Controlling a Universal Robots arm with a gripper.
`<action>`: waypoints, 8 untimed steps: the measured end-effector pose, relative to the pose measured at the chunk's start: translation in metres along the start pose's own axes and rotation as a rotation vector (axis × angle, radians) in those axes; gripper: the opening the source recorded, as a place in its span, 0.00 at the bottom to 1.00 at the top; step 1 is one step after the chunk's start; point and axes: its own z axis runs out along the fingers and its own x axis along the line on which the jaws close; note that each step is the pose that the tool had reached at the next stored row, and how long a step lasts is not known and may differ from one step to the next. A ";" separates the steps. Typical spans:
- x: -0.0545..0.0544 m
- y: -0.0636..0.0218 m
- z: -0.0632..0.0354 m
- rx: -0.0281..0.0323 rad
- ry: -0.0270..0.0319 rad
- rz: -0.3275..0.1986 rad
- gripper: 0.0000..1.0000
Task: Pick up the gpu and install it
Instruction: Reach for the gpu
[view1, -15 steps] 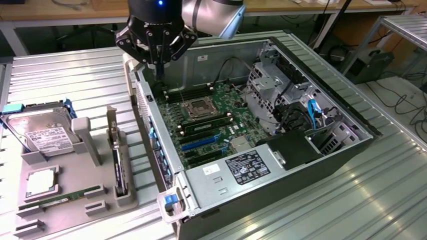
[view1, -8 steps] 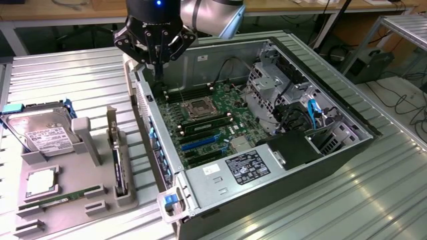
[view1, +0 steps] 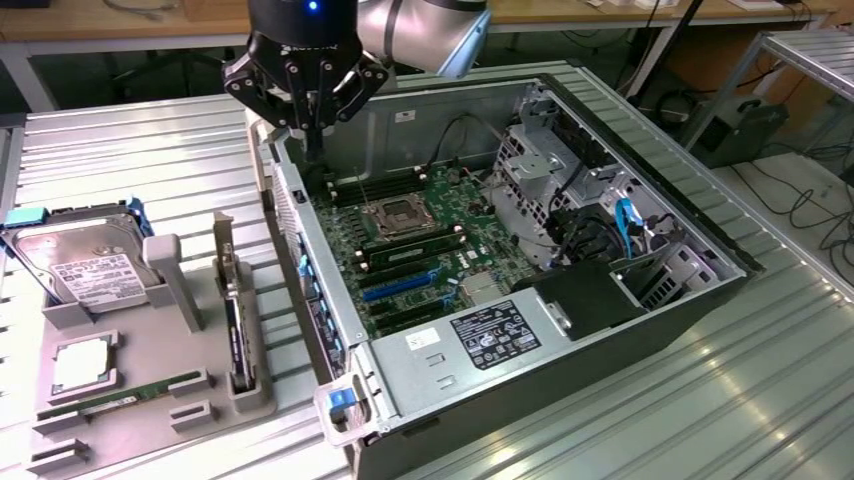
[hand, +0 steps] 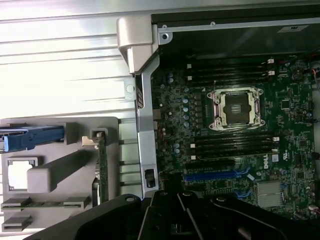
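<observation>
You had the black gripper (view1: 314, 125) closed and empty over the far corner of the open black computer case (view1: 400, 120), with the thin dark gpu (view1: 236, 335) upright in the grey moulded tray (view1: 134, 350) at the exterior view's left; pick-up was not yet begun and called for opened jaws above that card.

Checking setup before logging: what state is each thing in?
computer case: open, side panel off.
pincer: shut, empty, over the computer case's rim.
gpu: on edge in the gray holder, unheld.
blue slot: empty.
hard drive: on edge in the gray holder.
</observation>
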 end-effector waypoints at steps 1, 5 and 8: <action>0.000 0.0000 0.0000 0.0000 0.0000 0.000 0.11; 0.001 -0.0001 0.0000 0.0000 0.0000 0.000 0.11; 0.002 -0.0002 0.0000 0.0000 -0.0001 0.000 0.11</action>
